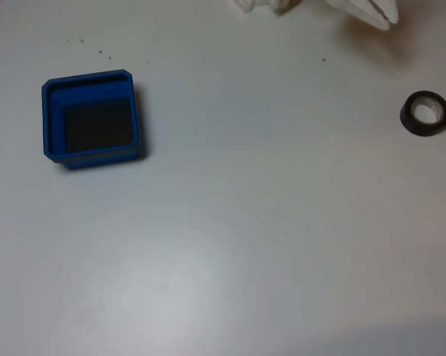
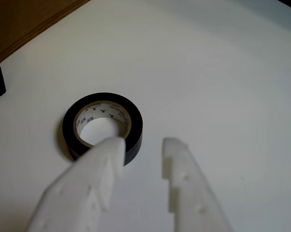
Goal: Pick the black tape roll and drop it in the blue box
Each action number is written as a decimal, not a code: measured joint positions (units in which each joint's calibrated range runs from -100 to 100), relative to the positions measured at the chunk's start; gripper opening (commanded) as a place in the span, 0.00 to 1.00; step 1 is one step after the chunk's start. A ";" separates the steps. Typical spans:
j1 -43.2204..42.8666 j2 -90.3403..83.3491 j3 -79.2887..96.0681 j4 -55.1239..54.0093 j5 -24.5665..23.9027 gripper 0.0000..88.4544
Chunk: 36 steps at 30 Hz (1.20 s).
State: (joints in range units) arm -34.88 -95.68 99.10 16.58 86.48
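The black tape roll (image 1: 426, 114) lies flat on the white surface (image 1: 267, 222), at about 3 o'clock in the fixed view, close to the right edge of the picture. The blue box (image 1: 92, 119) stands far from it, at about 9 o'clock, and its dark floor carries nothing. The two are well apart, with only bare surface between them.

In the wrist view the tool (image 2: 143, 143) enters from 6 o'clock, and its two white fingers (image 2: 179, 169) stand open with a clear gap between them. It holds nothing. The tip of the left finger covers the near wall of the roll (image 2: 104, 104), and the right finger is beside the roll, outside of it. Whether the tips already touch the surface, the pictures do not tell. In the fixed view a white part of the arm (image 1: 371, 13) is seen at 12 o'clock and the white fingers at about 1 o'clock.

The step in hand seems to be the approach for the grasp. To do it well, one finger should probably go into the pale hole of the roll and the other stay outside, so that the wall of the ring sits between them. The tool should go down until the tips are near the surface and close only then. If it closes too high, the smooth wall may slip out. The roll is light and can slide when pushed, so a slow and straight descent looks safer.
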 measured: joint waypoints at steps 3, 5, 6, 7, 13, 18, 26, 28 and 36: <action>-0.30 0.00 0.00 1.23 0.00 0.02; -0.49 0.00 0.00 3.28 0.17 0.02; -0.89 0.00 0.00 4.68 0.25 0.02; -1.19 0.00 0.00 6.16 0.33 0.02; -1.98 0.00 -0.27 12.15 0.33 0.02; -1.98 1.44 -0.72 12.64 0.33 0.02; -1.98 19.22 -12.56 12.64 0.33 0.02; -1.98 26.08 -17.58 12.64 0.33 0.02; -1.98 54.87 -33.54 12.73 0.25 0.02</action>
State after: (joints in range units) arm -36.86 -40.81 65.56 29.31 86.73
